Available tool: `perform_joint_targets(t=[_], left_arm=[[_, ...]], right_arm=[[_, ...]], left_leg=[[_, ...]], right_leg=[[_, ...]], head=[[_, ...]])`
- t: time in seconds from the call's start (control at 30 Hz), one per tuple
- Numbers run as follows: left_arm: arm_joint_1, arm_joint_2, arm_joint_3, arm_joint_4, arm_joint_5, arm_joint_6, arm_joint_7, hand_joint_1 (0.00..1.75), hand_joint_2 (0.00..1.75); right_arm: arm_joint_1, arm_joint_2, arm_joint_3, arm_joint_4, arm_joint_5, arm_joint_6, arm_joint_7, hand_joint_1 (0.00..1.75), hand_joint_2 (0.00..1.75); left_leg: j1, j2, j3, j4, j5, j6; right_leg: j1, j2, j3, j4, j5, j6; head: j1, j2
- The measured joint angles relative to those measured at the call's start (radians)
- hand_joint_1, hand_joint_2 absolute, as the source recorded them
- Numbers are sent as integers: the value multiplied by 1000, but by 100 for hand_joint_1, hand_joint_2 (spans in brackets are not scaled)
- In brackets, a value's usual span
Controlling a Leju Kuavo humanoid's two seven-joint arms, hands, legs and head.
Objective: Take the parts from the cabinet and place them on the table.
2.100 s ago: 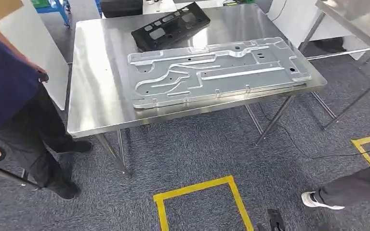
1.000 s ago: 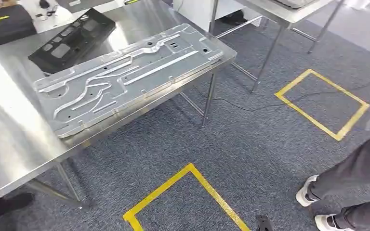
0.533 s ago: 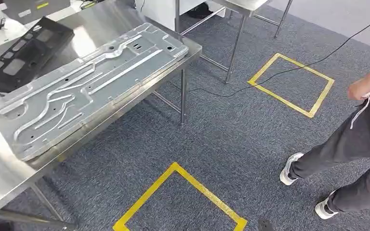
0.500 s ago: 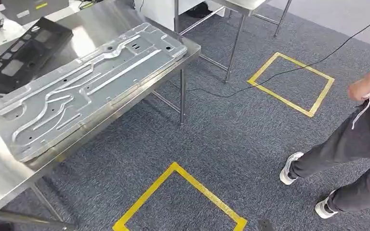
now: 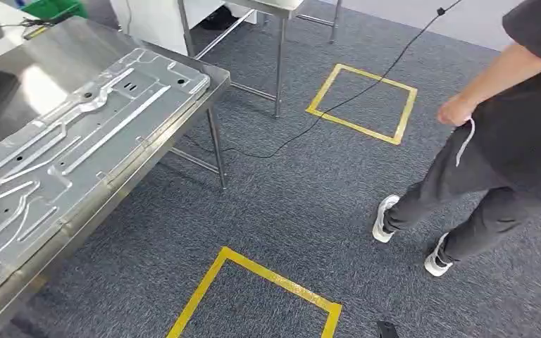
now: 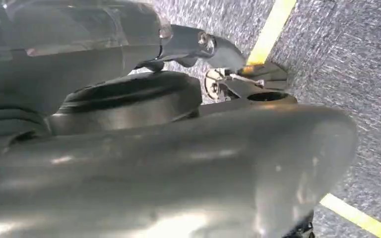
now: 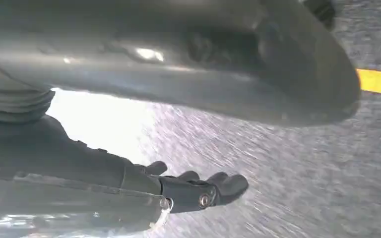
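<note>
The large silver stamped metal panel [image 5: 70,148] lies flat on the steel table [image 5: 208,84] at the left of the head view, one long edge along the table's near rim, a corner close to the table's end. A second table's legs [image 5: 280,56] stand farther back.

On the grey carpet [image 5: 310,204], two yellow tape squares are marked, one near [image 5: 253,271] and one farther off [image 5: 363,102], with a black cable [image 5: 366,84] running across the far one. A person [image 5: 507,141] in dark clothes and white shoes stands at the right.

The right hand [image 7: 198,191] hangs over the carpet, dark fingers stretched out and holding nothing. The left hand [image 6: 213,47] also holds nothing, but whether its fingers are spread or curled cannot be told.
</note>
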Motion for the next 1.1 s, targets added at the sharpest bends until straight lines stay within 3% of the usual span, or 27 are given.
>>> perform_joint_targets(t=[0.03,0.07,0.13,0.17,0.2,0.23,0.27,0.3,0.33,0.37,0.47,0.5,0.53,0.57,0.6,0.67,0.7,0.73,0.77,0.8,0.83,0.87,0.97,1.0,1.07,1.1], left_arm=[[2,0,0,2,0,3,3,0,0],[5,0,-1,2,0,4,4,0,0],[8,2,-3,3,1,6,10,0,0],[8,3,-3,4,2,8,14,0,0],[8,4,-3,4,2,8,17,0,0],[8,4,-5,4,2,8,19,0,0],[8,4,-7,4,2,8,20,0,0],[8,4,-8,4,2,9,21,0,0],[8,4,-9,4,2,10,21,0,0],[8,4,-9,4,2,12,21,0,0],[8,4,-9,4,3,17,18,0,0],[8,4,-9,4,3,19,17,0,0],[8,6,-9,3,3,19,15,0,0],[5,5,-9,2,2,19,8,0,0],[4,5,-10,2,2,19,7,0,0],[1,5,-10,2,2,19,6,0,0],[0,5,-10,2,2,19,6,0,0],[-2,5,-10,2,2,19,6,0,0],[-3,5,-10,2,2,19,6,0,0],[-2,5,-10,2,2,19,7,0,0],[-1,5,-10,2,2,19,7,0,0],[0,3,-10,1,2,17,8,0,0],[-2,1,-10,1,0,16,9,0,0],[-2,-1,-10,1,0,16,9,0,0],[1,0,-10,2,0,17,9,0,0],[4,0,-10,2,0,17,9,0,0]], right_arm=[[-2,0,0,0,-1,0,0,0,0],[-8,-6,0,0,-1,-2,-1,0,0],[-13,-10,0,0,-2,0,-15,0,0],[-10,-10,0,0,-2,3,-22,0,0],[-3,-9,0,0,-3,4,-27,0,0],[4,-9,0,0,-4,5,-29,0,0],[7,-10,0,1,-5,5,-31,0,0],[8,-13,0,1,-5,5,-34,0,0],[5,-16,0,1,-5,5,-35,0,0],[1,-17,0,1,-6,6,-35,0,0],[3,-17,0,2,-11,8,-34,0,0],[3,-17,0,3,-11,8,-33,0,0],[5,-16,0,3,-12,8,-31,0,0],[3,-16,0,5,-13,8,-27,0,0],[-2,-16,0,5,-13,8,-27,0,0],[-6,-14,0,5,-14,8,-25,0,0],[-5,-14,0,5,-14,8,-24,0,0],[-3,-14,0,5,-14,8,-24,0,0],[-1,-13,0,6,-15,8,-24,0,0],[0,-13,0,6,-15,8,-24,0,0],[0,-12,0,6,-15,8,-24,0,0],[-4,-12,0,7,-15,8,-23,0,0],[-1,-11,1,8,-16,7,-20,0,0],[0,-12,1,8,-16,6,-18,0,0],[-2,-12,2,8,-16,5,-17,0,0],[-6,-13,2,8,-16,5,-17,0,0]], left_leg=[[-3,18,7,-4,-2,3],[-6,40,10,-4,-5,9],[-12,84,14,-4,-12,14],[-12,102,15,-4,-16,14],[-13,116,20,-4,-20,13],[-13,127,23,-4,-23,11],[-13,138,27,-4,-27,10],[-14,148,33,-4,-31,8],[-16,158,36,-5,-33,4],[-23,165,36,-4,-38,-2],[-21,190,46,-15,-40,-14],[-26,202,53,-19,-45,-22],[-20,124,53,-2,-56,-26],[-19,80,28,48,-88,-26],[-19,69,-10,120,-122,-27],[-19,64,-81,247,-165,-29],[-18,64,-101,270,-158,-31],[-17,64,-96,244,-124,-32],[-15,59,-73,181,-72,-32],[-12,41,-41,101,-19,-34],[-4,-16,-17,30,15,-37],[2,-56,-9,15,-4,-35],[-9,-15,-5,13,-10,-13],[-5,0,0,8,-9,-7],[-7,35,13,1,-12,6],[-10,56,16,1,-16,11]], right_leg=[[8,-61,-10,24,-13,6],[9,-104,-39,78,-42,10],[7,-144,-119,221,-102,18],[7,-152,-143,265,-110,21],[6,-159,-142,264,-95,21],[6,-163,-124,229,-62,19],[6,-169,-91,164,-22,15],[9,-189,-45,75,22,7],[18,-237,-17,16,24,-3],[29,-252,-10,1,14,-12],[32,-223,-17,2,12,-27],[28,-210,-4,-14,17,-35],[21,-202,6,-27,24,-39],[18,-194,9,-30,24,-45],[18,-183,9,-31,26,-49],[21,-156,13,-30,21,-55],[21,-139,16,-29,20,-54],[20,-124,20,-28,16,-54],[18,-107,24,-25,12,-50],[15,-93,26,-19,7,-44],[13,-80,22,-11,0,-38],[17,-68,15,4,-6,-29],[3,-25,4,0,-1,-12],[3,-11,1,0,-2,-8],[11,-118,-21,56,-33,0],[9,-143,-60,126,-66,5]], head=[[8,0],[21,0],[29,0],[31,0],[34,0],[37,0],[40,0],[43,0],[46,0],[46,0],[40,0],[42,0],[35,0],[25,0],[19,0],[10,0],[7,0],[4,0],[0,0],[-1,0],[-4,0],[-10,0],[0,0],[-1,0],[16,0],[25,0]])
